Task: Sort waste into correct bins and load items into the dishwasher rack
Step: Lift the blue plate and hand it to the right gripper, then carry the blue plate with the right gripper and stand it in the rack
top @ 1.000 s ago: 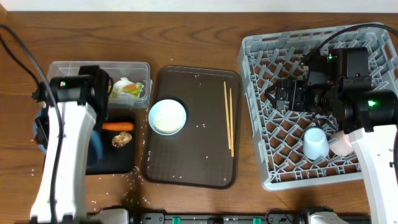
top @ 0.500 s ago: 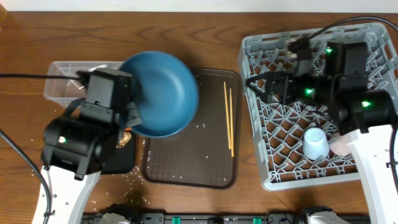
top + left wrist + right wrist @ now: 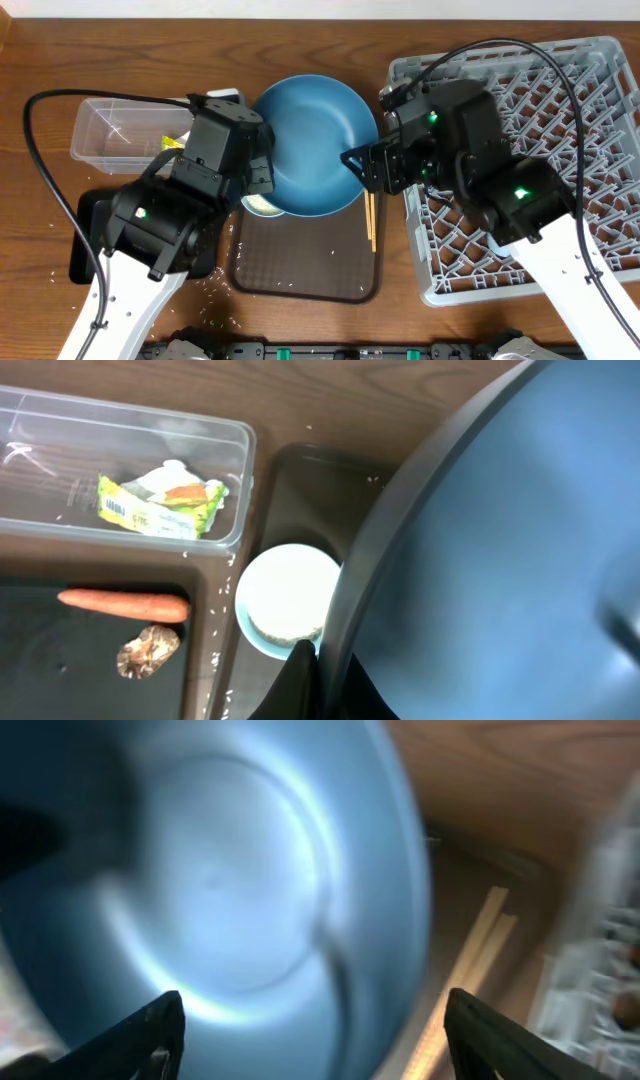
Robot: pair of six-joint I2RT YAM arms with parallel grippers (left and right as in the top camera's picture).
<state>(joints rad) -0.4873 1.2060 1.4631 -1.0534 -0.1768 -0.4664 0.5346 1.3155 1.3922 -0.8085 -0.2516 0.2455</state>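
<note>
My left gripper (image 3: 322, 660) is shut on the rim of the large blue plate (image 3: 312, 145), which it holds tilted above the brown serving tray (image 3: 310, 270). The plate (image 3: 490, 560) fills the right of the left wrist view. At the plate's right rim, my right gripper (image 3: 352, 163) is open, and the plate (image 3: 230, 880) lies blurred between its spread fingers (image 3: 165, 1025). The white bowl (image 3: 290, 600) sits on the tray under the plate. The chopsticks (image 3: 370, 218) show below the rim. The wrapper (image 3: 165, 505) lies in the clear tub (image 3: 115, 130). The carrot (image 3: 125, 603) and the brown lump (image 3: 148, 650) lie in the black tray (image 3: 50, 670).
The grey dishwasher rack (image 3: 570, 100) fills the right side, with the right arm across its near part hiding what stands there. Loose rice grains (image 3: 215, 285) dot the table by the serving tray's left edge. The left arm covers most of the black tray (image 3: 90, 235).
The left arm has lifted the blue plate from the far left and carried it right, over the serving tray. The right arm has swung left out of the rack to the plate's right rim.
</note>
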